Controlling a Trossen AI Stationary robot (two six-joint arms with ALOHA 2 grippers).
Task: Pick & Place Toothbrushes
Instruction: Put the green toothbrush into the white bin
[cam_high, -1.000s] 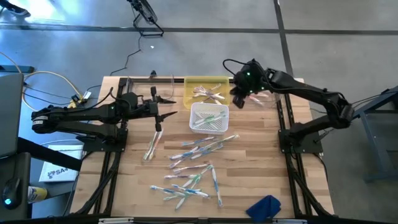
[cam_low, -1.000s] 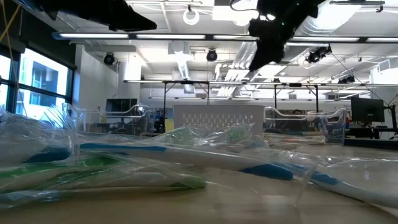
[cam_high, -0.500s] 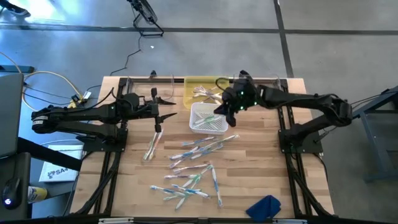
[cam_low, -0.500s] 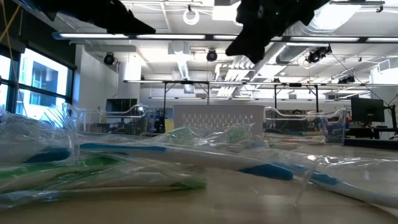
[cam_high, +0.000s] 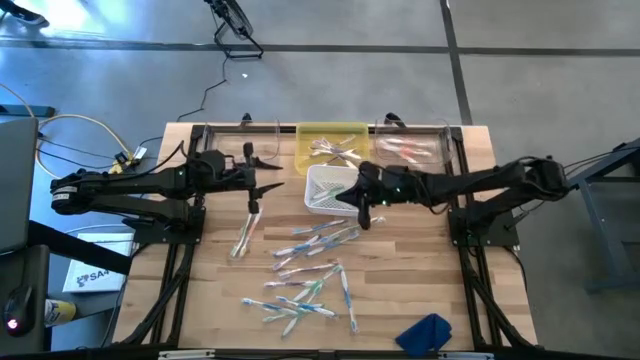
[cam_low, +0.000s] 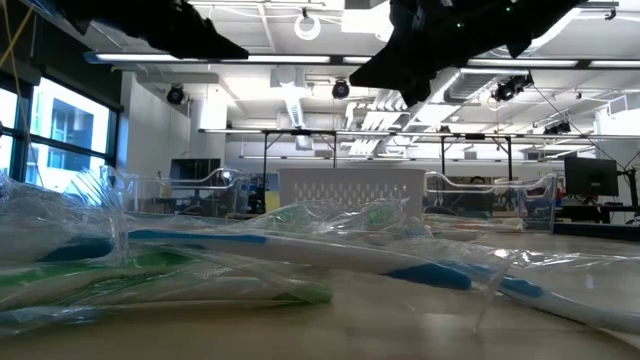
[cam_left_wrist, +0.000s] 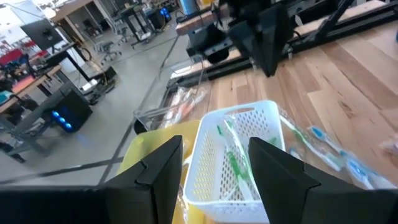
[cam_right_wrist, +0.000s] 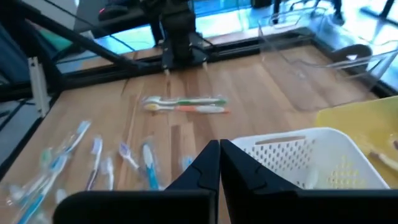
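High view: I have the right gripper (cam_high: 364, 213) out over the table at the near right corner of the white basket (cam_high: 322, 180), fingers pressed together and holding nothing that I can see. The left gripper (cam_high: 262, 176) waits with its fingers spread, just left of the basket and above a pair of toothbrushes (cam_high: 243, 232) lying on the wood.

I judge this to be the reach for another pick. The loose toothbrushes (cam_high: 310, 262) lie scattered on the table just in front of the right gripper, most in clear wrappers. My next move calls for opening those fingers, dropping onto one brush at the pile's edge and closing on it without dragging its neighbours.

The white basket holds a few green-accented brushes. The yellow tray (cam_high: 330, 135) behind it holds several pale ones, and the clear tray (cam_high: 412, 150) to its right holds some pinkish ones. A blue cloth (cam_high: 427, 332) lies at the near edge.
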